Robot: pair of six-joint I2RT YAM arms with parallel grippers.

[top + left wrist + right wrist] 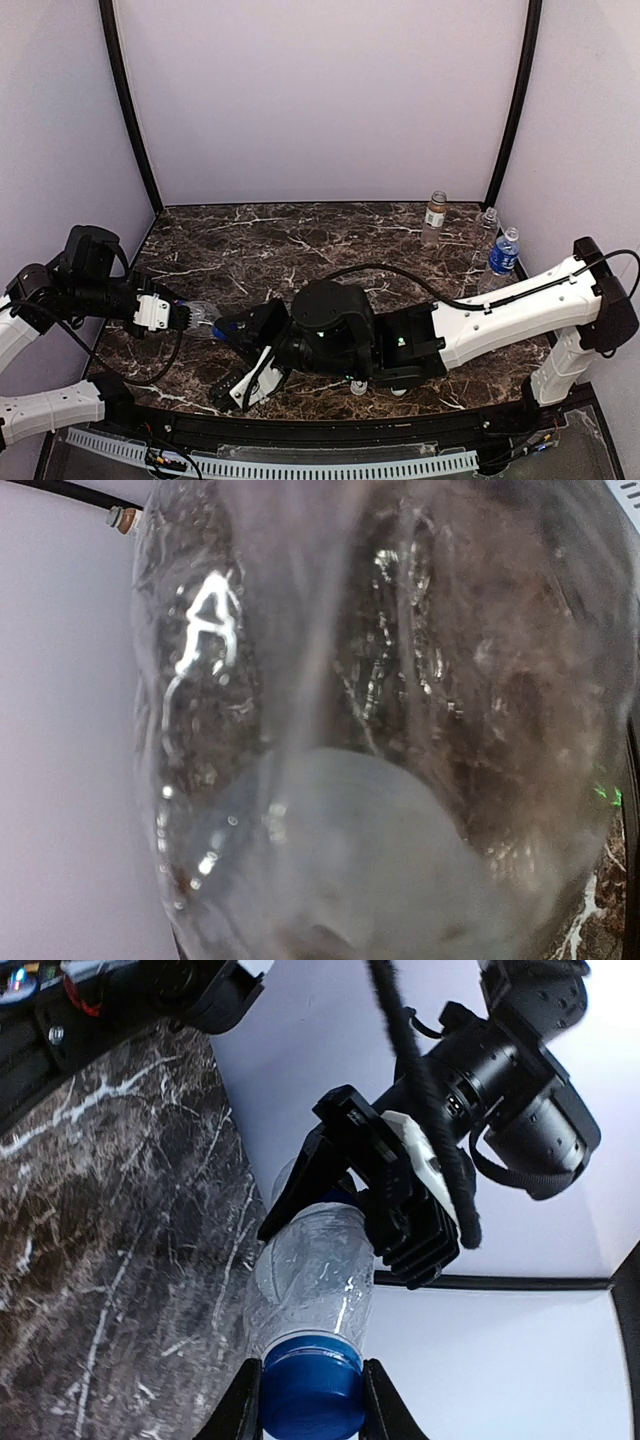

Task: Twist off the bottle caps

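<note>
- Left gripper [190,317] clamped on clear bottle [315,1280], held above near-left tabletop [300,250].
- Right gripper [310,1415] pinching blue cap [312,1385], on bottle neck.
- Far right, upright: tan-label bottle [435,212], plain bottle [489,222], blue-label bottle [505,250].

Blue cap [310,1395] on clear bottle [312,1270]; dark brown, white-veined marble table [300,250].

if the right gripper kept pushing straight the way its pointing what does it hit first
The right gripper is closed on the blue cap, so the clear bottle behind it comes first, then probably the left gripper holding that bottle.
</note>
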